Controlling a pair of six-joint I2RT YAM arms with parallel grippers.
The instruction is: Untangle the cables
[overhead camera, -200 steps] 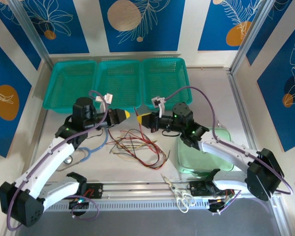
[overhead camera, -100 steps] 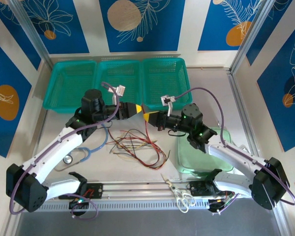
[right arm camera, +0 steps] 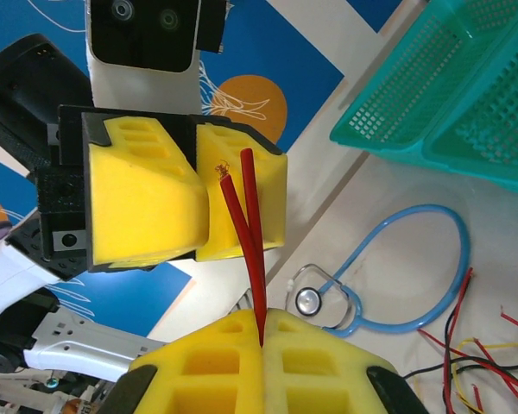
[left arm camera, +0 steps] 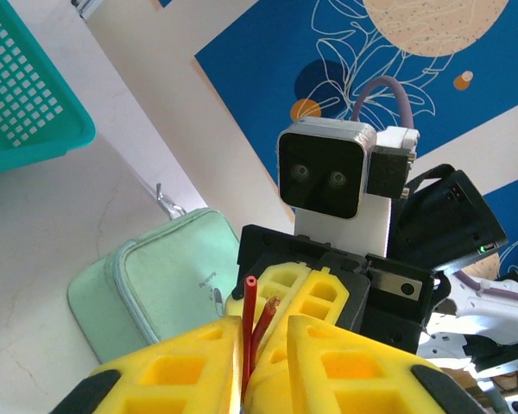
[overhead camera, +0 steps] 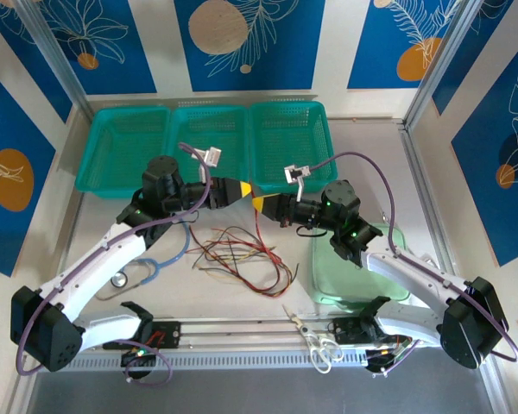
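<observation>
Where the right pincer [right arm camera: 261, 335] clamps red cables [right arm camera: 251, 216], their run is hidden.

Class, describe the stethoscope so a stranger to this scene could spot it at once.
Find the three green baskets at the back of the table, then come forward from the left one. There lies the stethoscope, left of the cables. Unlike those thin red, black and yellow wires, it is one thicker light-blue tube ending in a metal disc.

The right gripper's [left arm camera: 245, 349] yellow fingers pinch two red cables [left arm camera: 249, 323], their ends rising free before the left gripper facing it. Behind, a mint-green pouch [left arm camera: 160, 293] lies on the pale table [left arm camera: 34, 250] near a teal basket [left arm camera: 22, 86].
</observation>
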